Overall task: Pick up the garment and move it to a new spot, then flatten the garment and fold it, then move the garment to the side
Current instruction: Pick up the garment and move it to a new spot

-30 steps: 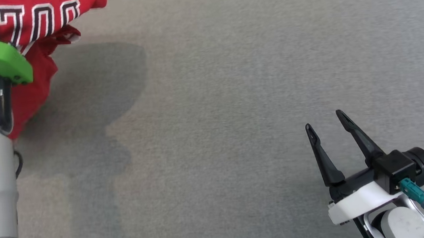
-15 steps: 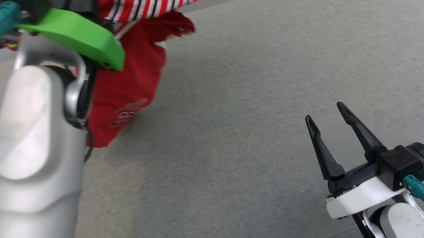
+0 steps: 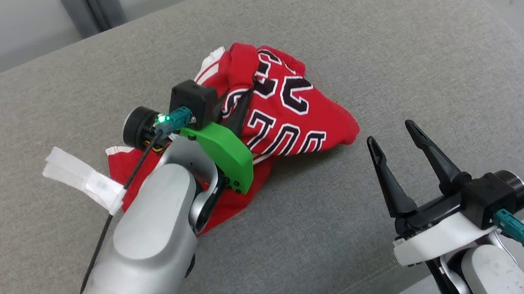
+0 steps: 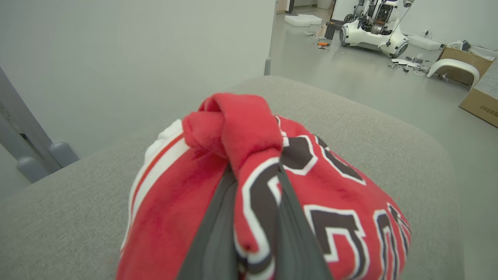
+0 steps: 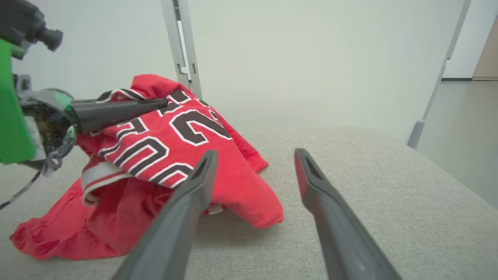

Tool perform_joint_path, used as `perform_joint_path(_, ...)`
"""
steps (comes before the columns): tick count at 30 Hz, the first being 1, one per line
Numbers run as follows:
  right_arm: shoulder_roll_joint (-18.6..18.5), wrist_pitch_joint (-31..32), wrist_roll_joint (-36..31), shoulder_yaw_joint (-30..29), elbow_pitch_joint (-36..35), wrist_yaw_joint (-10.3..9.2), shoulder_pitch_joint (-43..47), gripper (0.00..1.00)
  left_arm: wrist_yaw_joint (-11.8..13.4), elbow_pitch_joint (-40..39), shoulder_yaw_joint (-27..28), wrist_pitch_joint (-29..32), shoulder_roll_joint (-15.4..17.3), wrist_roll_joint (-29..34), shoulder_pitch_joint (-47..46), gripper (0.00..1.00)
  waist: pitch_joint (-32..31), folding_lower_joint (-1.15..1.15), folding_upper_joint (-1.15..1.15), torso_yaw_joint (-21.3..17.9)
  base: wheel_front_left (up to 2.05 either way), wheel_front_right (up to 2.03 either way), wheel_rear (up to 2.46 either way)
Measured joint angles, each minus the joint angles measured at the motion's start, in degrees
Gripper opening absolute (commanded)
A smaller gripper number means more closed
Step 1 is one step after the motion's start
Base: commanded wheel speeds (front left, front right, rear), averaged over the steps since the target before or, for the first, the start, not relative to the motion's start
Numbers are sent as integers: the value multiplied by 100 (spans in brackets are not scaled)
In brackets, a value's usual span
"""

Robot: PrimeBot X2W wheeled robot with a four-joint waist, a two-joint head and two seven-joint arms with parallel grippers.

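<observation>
Clamps bunched jersey (image 3: 297, 113) mid-cushion (image 3: 428, 49) in left claw (image 3: 248, 94), right claw (image 3: 390, 132) spread empty. Risks tangled heap if released from one pinch.

Bunched red garment (image 4: 233, 124) pinched between left fingers (image 4: 212, 237), over grey cushion (image 4: 58, 217).

Garment (image 3: 288, 114) was red, black numerals outlined white, white striped trim. Worktop (image 3: 377, 30) plain grey weave. Wrist bracket (image 3: 223, 154) bright green.

The garment (image 3: 288, 114) lies on the cushion (image 3: 377, 30). The left gripper (image 3: 248, 92) meets its left side. The right gripper (image 3: 390, 131) stands apart, near right.
</observation>
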Motion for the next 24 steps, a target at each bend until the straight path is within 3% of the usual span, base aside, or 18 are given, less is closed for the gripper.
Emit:
perform_joint_path(6,3,0,-1,86,62,0,-8,100,0,563,-495,-409,-88,-393,32,0,174,0,0,-57,0,0,0)
perform_joint_path(7,4,0,-4,94,67,0,-7,100,0,651,-531,-483,-97,-412,33,67,168,0,0,-43,0,0,0)
perform_joint_path(8,5,0,-4,98,73,0,-7,100,0,711,-552,-583,-100,-417,34,100,156,0,0,-31,0,0,0)
perform_joint_path(13,5,0,-20,145,92,0,82,100,77,773,-525,-1004,-156,-430,185,100,-28,0,0,83,0,0,0)
perform_joint_path(19,7,0,-99,103,101,0,311,100,671,168,-181,-1126,-97,-324,854,100,-346,0,0,399,0,0,0)
perform_joint_path(24,-31,0,-136,104,97,0,535,100,1117,-937,467,-1134,119,-3,1819,100,-600,0,0,770,0,0,0)
